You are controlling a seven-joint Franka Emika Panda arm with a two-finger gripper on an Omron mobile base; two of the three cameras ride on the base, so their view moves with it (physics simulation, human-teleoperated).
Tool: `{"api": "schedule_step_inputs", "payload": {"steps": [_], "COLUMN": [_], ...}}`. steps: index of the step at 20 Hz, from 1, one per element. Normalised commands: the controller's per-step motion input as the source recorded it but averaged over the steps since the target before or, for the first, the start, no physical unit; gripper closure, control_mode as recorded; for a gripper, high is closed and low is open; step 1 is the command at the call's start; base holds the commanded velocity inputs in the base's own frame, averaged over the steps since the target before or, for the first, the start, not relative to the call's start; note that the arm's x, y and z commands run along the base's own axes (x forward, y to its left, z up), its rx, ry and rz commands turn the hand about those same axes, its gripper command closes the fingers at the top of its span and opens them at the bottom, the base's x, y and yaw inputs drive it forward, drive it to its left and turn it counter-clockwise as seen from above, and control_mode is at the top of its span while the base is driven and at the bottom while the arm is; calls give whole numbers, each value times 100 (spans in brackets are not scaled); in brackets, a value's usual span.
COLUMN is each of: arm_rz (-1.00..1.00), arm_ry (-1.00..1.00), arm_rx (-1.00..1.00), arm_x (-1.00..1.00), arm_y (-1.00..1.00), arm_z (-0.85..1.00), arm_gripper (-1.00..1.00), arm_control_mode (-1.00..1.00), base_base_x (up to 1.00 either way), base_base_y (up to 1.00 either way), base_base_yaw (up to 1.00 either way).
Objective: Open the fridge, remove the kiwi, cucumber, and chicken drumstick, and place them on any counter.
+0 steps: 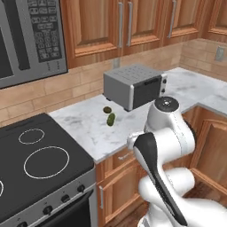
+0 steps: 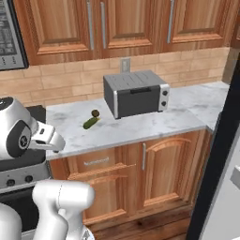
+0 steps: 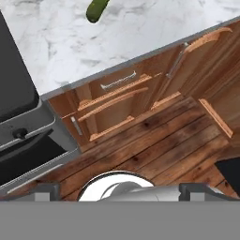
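Note:
On the white marble counter (image 1: 84, 128) (image 2: 145, 124) the dark brown kiwi (image 1: 107, 109) (image 2: 95, 113) lies beside the green cucumber (image 1: 111, 119) (image 2: 90, 123), both just left of the toaster. In the hand view the cucumber's (image 3: 97, 9) end pokes in at the top over the counter (image 3: 140, 33). My gripper (image 3: 122, 190) hangs in front of the counter's edge, looking down at the floor, open with its fingertips (image 3: 47, 190) wide apart and nothing between them. The fridge's black door edge (image 2: 220, 140) stands at the right. The chicken drumstick is out of view.
A grey toaster (image 1: 133, 85) (image 2: 136, 93) stands at the back of the counter. The black stove (image 1: 40, 164) lies to the left, under the microwave (image 1: 31, 35). Brown cabinet doors and a drawer (image 3: 117, 93) sit under the counter, over a wooden floor (image 3: 154, 150).

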Motion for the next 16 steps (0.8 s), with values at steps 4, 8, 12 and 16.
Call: {"api": "schedule_step_inputs", "payload": {"steps": [4, 8, 12, 16], "arm_rz": [0, 0, 0, 0], "arm_ry": [0, 0, 0, 0], "arm_rx": [0, 0, 0, 0], "arm_x": [0, 0, 0, 0], "arm_y": [0, 0, 0, 0], "arm_z": [0, 0, 0, 0], "arm_gripper": [-100, -100, -100, -100], "arm_control_mode": [100, 100, 100, 100], "base_base_x": [-100, -100, -89, -39], "base_base_y": [0, 0, 0, 0], "base_base_yaw": [-18, -29, -67, -93]}}
